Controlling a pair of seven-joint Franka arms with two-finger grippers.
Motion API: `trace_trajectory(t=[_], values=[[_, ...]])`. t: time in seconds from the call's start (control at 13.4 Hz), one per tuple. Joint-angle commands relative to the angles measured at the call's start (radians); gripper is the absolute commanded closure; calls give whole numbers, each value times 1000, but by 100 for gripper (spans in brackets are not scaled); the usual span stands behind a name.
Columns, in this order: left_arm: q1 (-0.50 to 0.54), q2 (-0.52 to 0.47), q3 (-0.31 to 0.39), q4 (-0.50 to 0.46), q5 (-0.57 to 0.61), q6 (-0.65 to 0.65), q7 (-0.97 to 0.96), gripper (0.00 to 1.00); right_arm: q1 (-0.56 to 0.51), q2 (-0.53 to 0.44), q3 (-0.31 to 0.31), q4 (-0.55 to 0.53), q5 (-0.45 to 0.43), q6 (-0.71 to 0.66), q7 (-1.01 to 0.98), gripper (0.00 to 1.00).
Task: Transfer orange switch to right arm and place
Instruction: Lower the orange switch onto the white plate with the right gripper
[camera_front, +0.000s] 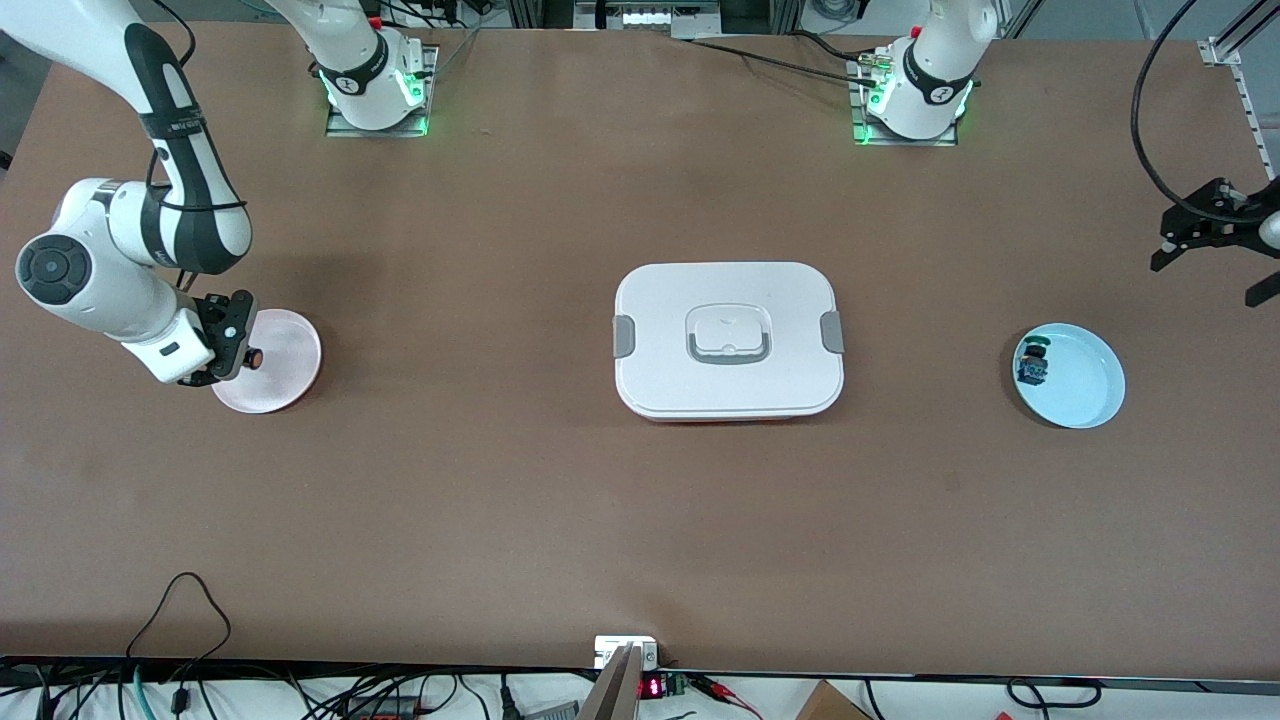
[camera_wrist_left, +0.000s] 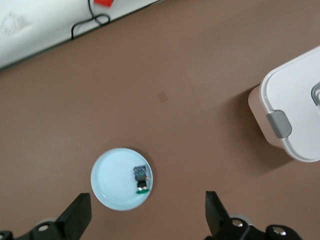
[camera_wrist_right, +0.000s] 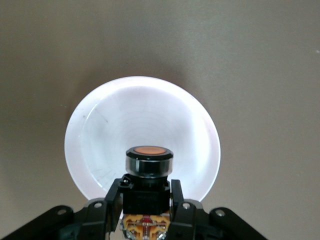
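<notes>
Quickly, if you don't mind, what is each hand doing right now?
Left hand: open, holding nothing, up over the table's left-arm end.
Right hand: shut on the small black orange-capped push-button switch, over the round pink plate.

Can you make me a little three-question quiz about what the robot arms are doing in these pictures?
1. True or false: the right hand is shut on the orange switch.
2. What is that switch over? A) the white box B) the pink plate C) the blue plate
3. Fill in: the switch with the green cap lies in the ____ plate.

Key:
1. True. The left hand is open, waiting up in the air at its own end of the table.
2. B
3. blue
</notes>
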Motion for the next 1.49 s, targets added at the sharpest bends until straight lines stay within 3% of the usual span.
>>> trace_trajectory(t=[0.0, 0.07, 0.3, 1.27, 1.34, 1.42], values=[[-12, -8, -45, 58, 66, -120, -206, 0, -24, -2, 16, -56, -16, 79, -49, 100], [-11, -11, -83, 61, 79, -144, -274, 0, -24, 3, 16, -67, -14, 102, -65, 100], [-9, -17, -91, 58, 77, -190, -452, 0, -42, 21, 16, -80, -16, 134, -82, 100], [1, 7, -83, 57, 68, -161, -448, 0, -79, 90, 16, -118, -14, 216, -123, 100], [1, 7, -82, 57, 70, -163, -448, 0, -79, 89, 16, -118, -14, 214, -123, 93], [1, 11, -82, 60, 74, -158, -448, 0, -79, 89, 16, -116, -5, 213, -103, 26]])
